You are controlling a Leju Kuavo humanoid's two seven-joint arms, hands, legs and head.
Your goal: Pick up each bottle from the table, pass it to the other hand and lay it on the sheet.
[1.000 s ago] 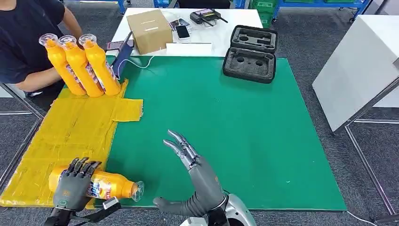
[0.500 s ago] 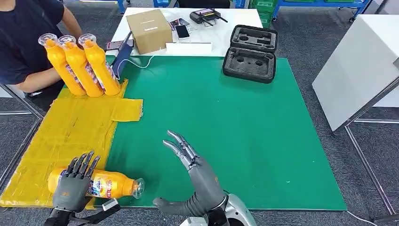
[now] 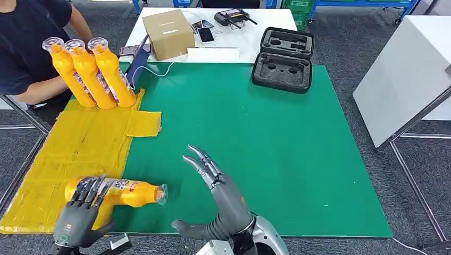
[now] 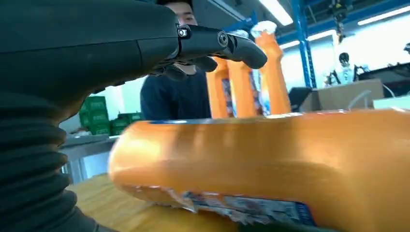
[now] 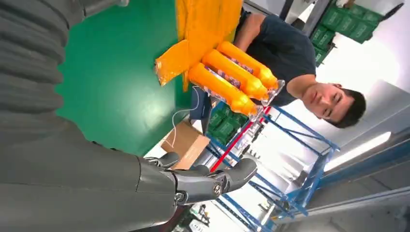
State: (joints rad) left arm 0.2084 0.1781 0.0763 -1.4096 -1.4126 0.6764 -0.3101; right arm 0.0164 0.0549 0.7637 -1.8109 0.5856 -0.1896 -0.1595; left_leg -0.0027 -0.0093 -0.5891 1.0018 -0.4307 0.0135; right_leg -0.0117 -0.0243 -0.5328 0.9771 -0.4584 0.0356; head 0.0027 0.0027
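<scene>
The left hand (image 3: 80, 215) is seen at the near edge of the yellow sheet (image 3: 80, 146), its fingers spread apart and lying over the base end of an orange bottle (image 3: 119, 191); whether the fingertips are touching the bottle or only hovering above it cannot be told, and no closed grasp is shown. In the left wrist view the bottle's orange body (image 4: 270, 164) lies just beyond the hand, with the fingers arched apart above it. The bottle lies on its side, its base on the sheet under the hand and its capped neck pointing away toward the right hand, out over the green mat (image 3: 255, 138). The right hand (image 3: 213, 180) is held upright just beyond the bottle's cap, apart from it, fingers extended and separated, with nothing in it. Farther ahead of the left hand, at the far end of the sheet, three more orange bottles (image 3: 88, 71) stand upright together in a row, with a person (image 3: 29, 42) seated behind them. Beyond the mat a cardboard box (image 3: 168, 33) and, on the mat's far edge, an open black foam case (image 3: 283, 59) are seen. As a judgement, the left hand has no grip on this bottle; whether it has been laid down or is still to be picked up, and whether the three far bottles are finished or waiting cannot be told.
</scene>
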